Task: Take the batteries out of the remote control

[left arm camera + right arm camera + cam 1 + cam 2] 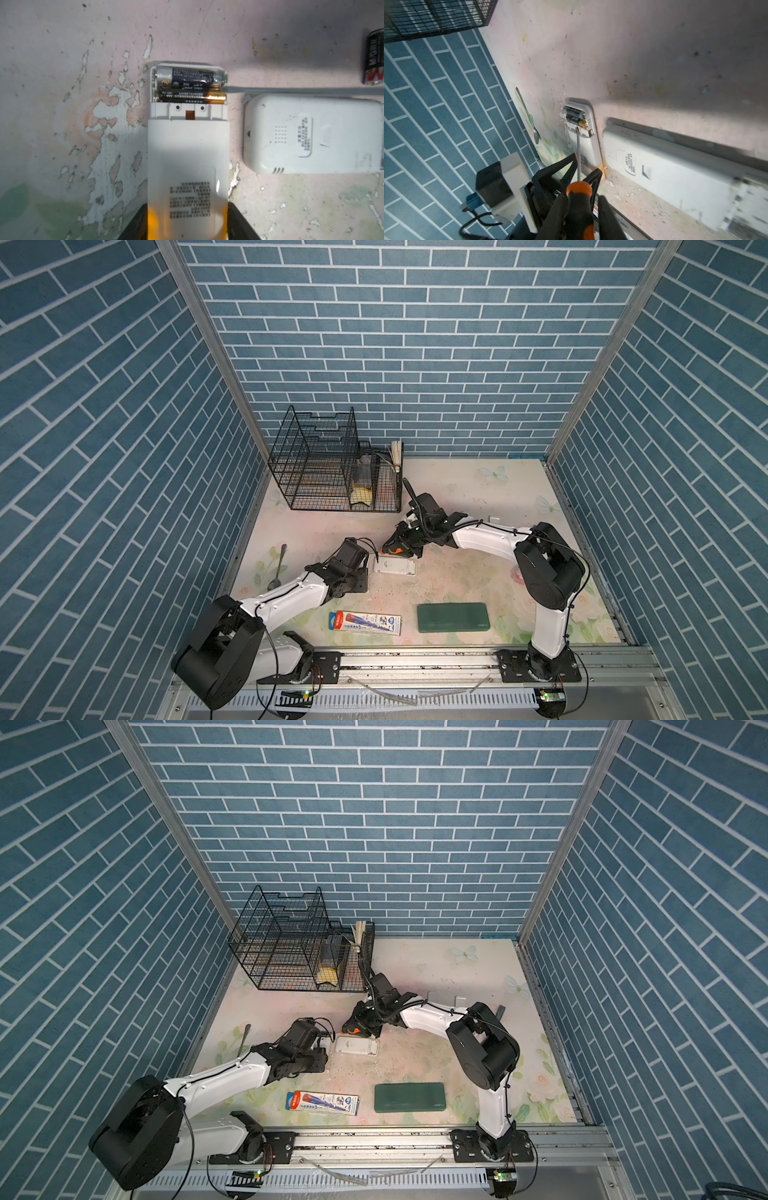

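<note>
Both top views look steeply down from high in front, while both wrist views sit close, sharing the remote control (188, 149).

"AAA" on lower battery (192, 96); other print illegible.

left arm (286, 599): showing white link shells, black joint housings | right arm (490, 543): wearing the same white-and-black, thin black cable running along it | base plates (540, 668): black, seemingly screwed to rail

Two black cylindrical batteries (188, 88) lie side by side in the open compartment of the white plastic remote control (188, 158); a second white plastic device (311, 133) lies just beside it on the surface (62, 83).
</note>
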`<state>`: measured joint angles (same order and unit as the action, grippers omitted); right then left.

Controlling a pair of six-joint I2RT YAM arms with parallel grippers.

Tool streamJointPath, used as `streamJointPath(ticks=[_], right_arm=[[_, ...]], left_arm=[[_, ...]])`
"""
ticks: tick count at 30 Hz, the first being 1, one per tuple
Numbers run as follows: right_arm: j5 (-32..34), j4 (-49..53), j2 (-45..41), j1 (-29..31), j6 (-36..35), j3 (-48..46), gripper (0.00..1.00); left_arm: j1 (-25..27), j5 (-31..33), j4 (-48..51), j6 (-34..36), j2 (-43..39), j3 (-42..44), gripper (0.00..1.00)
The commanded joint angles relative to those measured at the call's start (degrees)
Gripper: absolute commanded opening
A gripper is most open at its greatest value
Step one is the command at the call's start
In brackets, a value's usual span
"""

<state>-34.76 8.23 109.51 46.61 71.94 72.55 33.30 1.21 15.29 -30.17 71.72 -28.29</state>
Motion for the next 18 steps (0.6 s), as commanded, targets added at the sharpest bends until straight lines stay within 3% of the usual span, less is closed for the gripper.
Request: streamJointPath(ticks=[1,18], right_arm=[[2.0,2.1,-1.8,0.2,-1.8,-1.7,0.00],[1.4,1.2,0.2,0.4,-1.9,0.0,0.00]], left_arm=[[0.6,-3.6,1.9,0.0,0.7,1.6,0.34],[0.7,-3.6,1.8,0.0,0.4,1.7,0.33]])
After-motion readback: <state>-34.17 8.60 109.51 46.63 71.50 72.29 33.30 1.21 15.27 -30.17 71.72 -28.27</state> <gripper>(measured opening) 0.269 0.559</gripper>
